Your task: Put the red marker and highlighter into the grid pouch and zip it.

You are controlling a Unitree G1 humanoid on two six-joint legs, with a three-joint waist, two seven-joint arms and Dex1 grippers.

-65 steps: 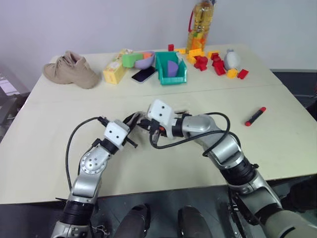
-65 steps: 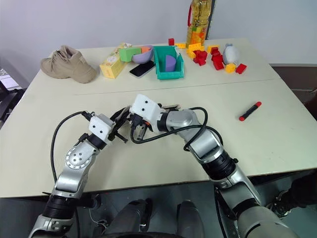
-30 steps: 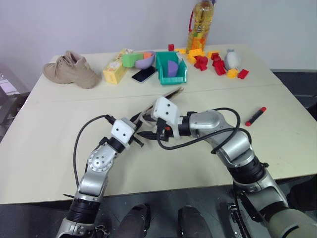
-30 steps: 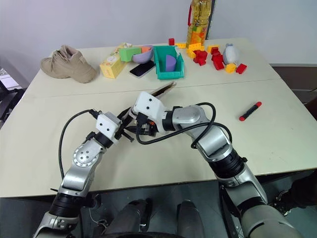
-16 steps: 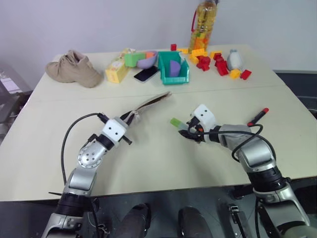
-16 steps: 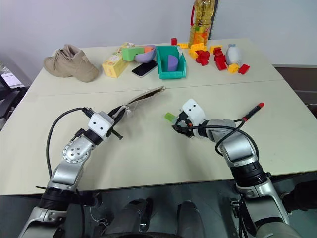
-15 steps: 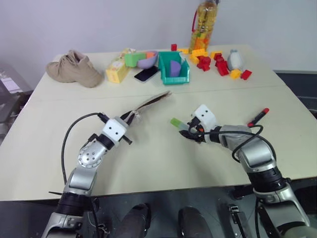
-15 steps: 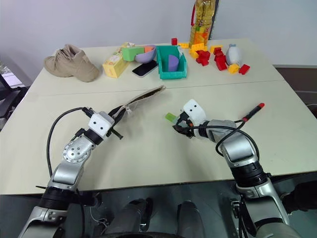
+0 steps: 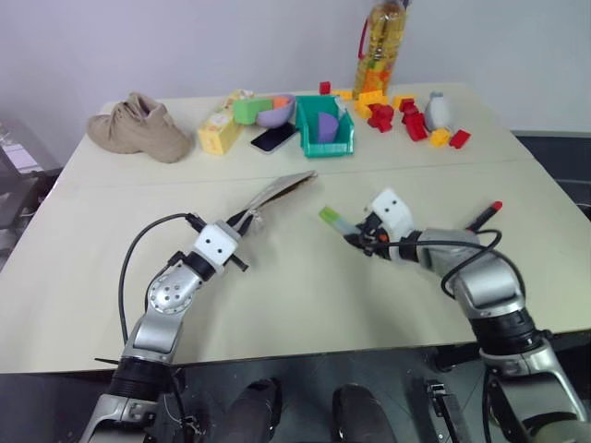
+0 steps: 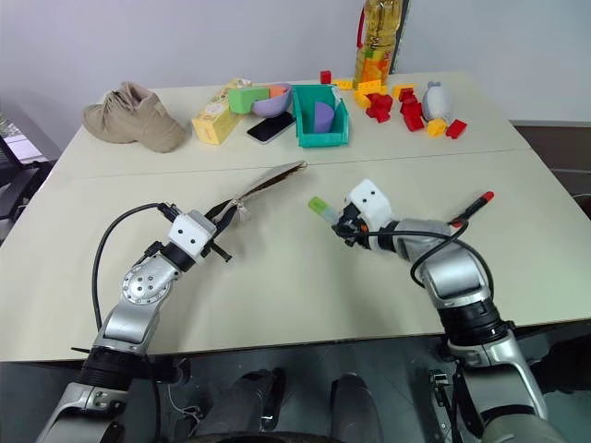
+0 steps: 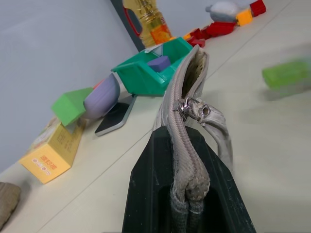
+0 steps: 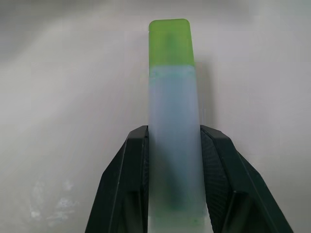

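The highlighter (image 12: 172, 121) is pinched in the right gripper (image 9: 362, 237); the left gripper (image 11: 187, 194) pinches the pouch (image 9: 277, 191).

The flat grey woven-cloth grid pouch (image 11: 187, 82) is showing a soft, matt weave, with a ribbed zipper tape and a small shiny metal zipper pull (image 11: 193, 109). The short highlighter (image 12: 173, 126) is looking like frosted, translucent pale plastic with a smooth bright green plastic cap. The black gripper fingers (image 12: 127, 187) are appearing as matt moulded plastic. The pale beige table (image 9: 305, 305) is looking smooth and dull. The teal plastic bin (image 9: 322, 132) is gleaming slightly; the tan shoe (image 9: 137, 129) is looking like napped cloth.
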